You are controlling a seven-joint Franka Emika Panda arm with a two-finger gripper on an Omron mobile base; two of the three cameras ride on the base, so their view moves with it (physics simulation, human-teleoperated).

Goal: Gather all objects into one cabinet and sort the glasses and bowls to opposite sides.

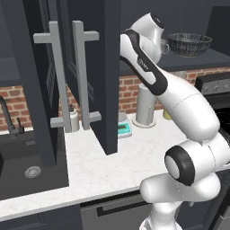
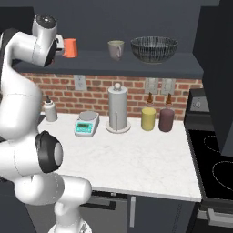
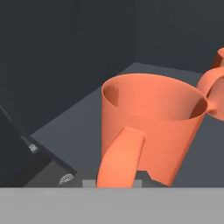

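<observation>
Look first at your gripper (image 2: 61, 48). It is up high, at about 10 o'clock in the right base view, and it is clenched on the orange mug (image 2: 70, 48). In the hand view the orange mug (image 3: 148, 131) sits very close to the camera, with its handle pointing toward you at 6 o'clock. You can see into its open top. The finger tips are at the bottom edge there.

Below the arm is the white surface (image 2: 136, 159). On it, from 9 o'clock to 3 o'clock in the right base view, you see a small white bottle (image 2: 50, 111), a little kitchen scale (image 2: 87, 123), a tall paper towel holder (image 2: 118, 109), a yellow canister (image 2: 148, 118) and a maroon canister (image 2: 166, 119). The two canisters stand just beside each other. The stove (image 2: 214, 168) is at 3 o'clock, next to the surface.

Behind these is the brick wall (image 2: 95, 93).

Above the wall is the dark cabinet shelf (image 2: 136, 63). The orange mug is at the left end of it, in the gripper, and you cannot tell if it touches the shelf. The grey mug (image 2: 115, 49) stands near the middle, well apart from the orange one. The dark bowl (image 2: 154, 49) stands just beside the grey mug, at about 1 o'clock.

In the left base view the cabinet doors (image 1: 76, 76) hang open at 10 o'clock, and the sink (image 1: 27, 166) is at 8 o'clock. The dark bowl (image 1: 188, 44) is at 2 o'clock there.
</observation>
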